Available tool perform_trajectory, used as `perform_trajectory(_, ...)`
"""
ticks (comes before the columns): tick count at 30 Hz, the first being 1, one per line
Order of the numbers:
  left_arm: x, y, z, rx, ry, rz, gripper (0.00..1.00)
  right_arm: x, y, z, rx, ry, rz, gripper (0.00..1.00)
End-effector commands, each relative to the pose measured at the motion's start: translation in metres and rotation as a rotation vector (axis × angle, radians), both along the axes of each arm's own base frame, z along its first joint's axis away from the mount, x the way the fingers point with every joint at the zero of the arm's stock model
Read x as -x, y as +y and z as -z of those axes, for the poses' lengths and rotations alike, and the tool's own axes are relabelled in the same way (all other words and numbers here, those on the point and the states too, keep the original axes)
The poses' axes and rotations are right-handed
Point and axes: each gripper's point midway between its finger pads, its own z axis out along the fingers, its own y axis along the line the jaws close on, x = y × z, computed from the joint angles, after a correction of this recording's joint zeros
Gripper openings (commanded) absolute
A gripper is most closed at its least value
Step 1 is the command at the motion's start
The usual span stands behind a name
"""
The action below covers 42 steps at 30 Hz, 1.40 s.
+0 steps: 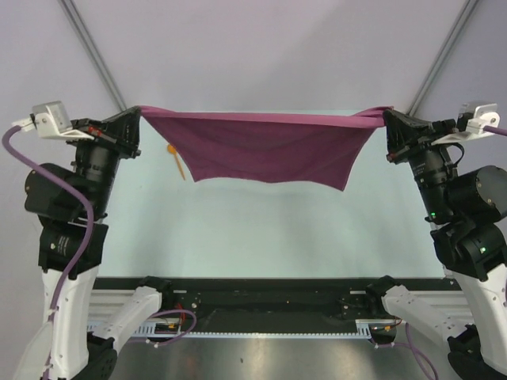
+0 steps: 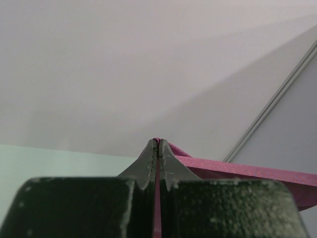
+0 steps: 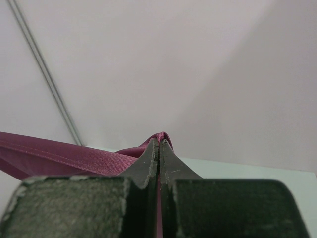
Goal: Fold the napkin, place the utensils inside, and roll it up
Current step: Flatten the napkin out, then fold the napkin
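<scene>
The plum napkin [image 1: 269, 146] hangs in the air, stretched taut between both grippers above the far part of the table. My left gripper [image 1: 136, 119] is shut on its left corner; the cloth [image 2: 237, 171] runs off to the right of my jaws [image 2: 158, 144]. My right gripper [image 1: 390, 120] is shut on the right corner; the cloth [image 3: 54, 153] runs off to the left of my jaws [image 3: 159, 143]. One orange utensil [image 1: 176, 159] lies on the table below the napkin's left edge, partly hidden by it.
The pale green table [image 1: 261, 229] lies under the napkin. Grey backdrop walls with metal frame bars [image 1: 93, 51] stand behind. The black rail with the arm bases [image 1: 269, 297] runs along the near edge.
</scene>
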Motion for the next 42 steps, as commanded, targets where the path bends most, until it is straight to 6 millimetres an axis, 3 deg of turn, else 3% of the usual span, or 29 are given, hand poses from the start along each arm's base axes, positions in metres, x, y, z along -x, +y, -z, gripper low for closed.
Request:
perform_trajectory(1, 0.01, 0.018, -0.013, 0.011, -0.026, -0.082, 0.0, 0.014, -0.005, -0.028, -0.031, -0.078, -0.014, 0.0)
perform_trajectory(4, -0.001, 0.019, -0.006, 0.021, -0.013, -0.096, 0.0, -0.007, -0.001, -0.02, -0.021, -0.055, 0.02, 0.0)
perform_trajectory(8, -0.051, 0.011, 0.032, 0.002, 0.09, -0.115, 0.0, -0.068, 0.008, 0.016, 0.04, 0.042, 0.126, 0.0)
perform_trajectory(9, -0.079, 0.006, 0.059, -0.02, 0.165, -0.125, 0.0, -0.083, 0.01, 0.025, 0.058, 0.067, 0.138, 0.0)
perform_trajectory(10, -0.094, 0.004, 0.069, -0.031, 0.186, -0.134, 0.0, -0.111, 0.017, 0.049, 0.087, 0.131, 0.141, 0.0)
perform_trajectory(11, -0.111, 0.003, 0.084, -0.051, 0.228, -0.145, 0.0, -0.129, 0.009, 0.06, 0.087, 0.158, 0.147, 0.0)
perform_trajectory(13, -0.16, -0.007, 0.132, -0.095, 0.351, -0.142, 0.0, -0.173, 0.011, 0.107, 0.089, 0.272, 0.146, 0.0)
perform_trajectory(14, -0.176, -0.008, 0.148, -0.106, 0.392, -0.14, 0.0, -0.19, 0.004, 0.12, 0.091, 0.299, 0.159, 0.0)
perform_trajectory(15, -0.209, -0.015, 0.188, -0.128, 0.485, -0.132, 0.0, -0.207, 0.003, 0.134, 0.088, 0.336, 0.161, 0.0)
perform_trajectory(16, -0.223, -0.018, 0.208, -0.134, 0.533, -0.121, 0.0, -0.222, 0.002, 0.147, 0.089, 0.361, 0.163, 0.0)
perform_trajectory(17, -0.238, -0.019, 0.225, -0.128, 0.574, -0.116, 0.0, -0.252, 0.009, 0.191, 0.112, 0.452, 0.144, 0.0)
perform_trajectory(18, -0.255, -0.026, 0.236, -0.127, 0.597, -0.093, 0.0, -0.269, 0.002, 0.196, 0.09, 0.467, 0.152, 0.0)
perform_trajectory(19, -0.275, -0.028, 0.282, -0.136, 0.698, -0.088, 0.0, -0.283, 0.0, 0.212, 0.085, 0.504, 0.154, 0.0)
perform_trajectory(20, -0.286, -0.031, 0.3, -0.141, 0.732, -0.087, 0.0, -0.308, 0.003, 0.262, 0.091, 0.602, 0.143, 0.0)
perform_trajectory(21, -0.299, -0.033, 0.302, -0.137, 0.733, -0.09, 0.0, -0.321, -0.004, 0.278, 0.08, 0.634, 0.148, 0.04)
perform_trajectory(22, -0.309, -0.035, 0.337, -0.149, 0.805, -0.089, 0.11, -0.336, -0.006, 0.283, 0.054, 0.653, 0.144, 0.13)
perform_trajectory(23, -0.315, -0.036, 0.342, -0.147, 0.815, -0.088, 0.22, -0.35, 0.0, 0.319, 0.056, 0.727, 0.103, 0.35)
perform_trajectory(24, -0.322, -0.038, 0.337, -0.144, 0.802, -0.083, 0.35, -0.358, -0.004, 0.331, 0.046, 0.758, 0.092, 0.48)
perform_trajectory(25, -0.325, -0.039, 0.34, -0.145, 0.806, -0.081, 0.6, -0.366, -0.002, 0.32, 0.033, 0.753, 0.07, 0.59)
perform_trajectory(27, -0.326, -0.037, 0.332, -0.14, 0.786, -0.095, 0.83, -0.37, 0.003, 0.328, 0.032, 0.784, 0.023, 0.73)
perform_trajectory(30, -0.319, -0.029, 0.303, -0.148, 0.73, -0.132, 0.99, -0.359, 0.004, 0.308, 0.047, 0.762, 0.005, 0.85)
perform_trajectory(31, -0.316, -0.027, 0.297, -0.154, 0.718, -0.137, 0.99, -0.355, 0.004, 0.3, 0.044, 0.75, 0.006, 0.87)
perform_trajectory(32, -0.308, -0.025, 0.282, -0.149, 0.691, -0.139, 1.0, -0.345, 0.003, 0.31, 0.045, 0.776, 0.005, 0.88)
perform_trajectory(33, -0.304, -0.025, 0.275, -0.145, 0.675, -0.139, 1.0, -0.335, 0.002, 0.292, 0.041, 0.746, 0.005, 0.88)
perform_trajectory(36, -0.285, -0.025, 0.249, -0.133, 0.629, -0.122, 1.0, -0.308, -0.001, 0.31, 0.016, 0.805, 0.014, 0.88)
perform_trajectory(38, -0.277, -0.025, 0.238, -0.134, 0.615, -0.111, 1.0, -0.286, -0.003, 0.301, -0.005, 0.807, 0.026, 0.87)
perform_trajectory(39, -0.268, -0.025, 0.228, -0.136, 0.608, -0.105, 1.0, -0.269, -0.003, 0.328, -0.024, 0.874, 0.028, 0.87)
perform_trajectory(40, -0.264, -0.024, 0.222, -0.144, 0.601, -0.104, 1.0, -0.256, -0.003, 0.313, -0.035, 0.844, 0.027, 0.87)
perform_trajectory(42, -0.253, -0.022, 0.215, -0.154, 0.612, -0.102, 1.0, -0.226, 0.007, 0.343, -0.03, 0.907, 0.022, 0.86)
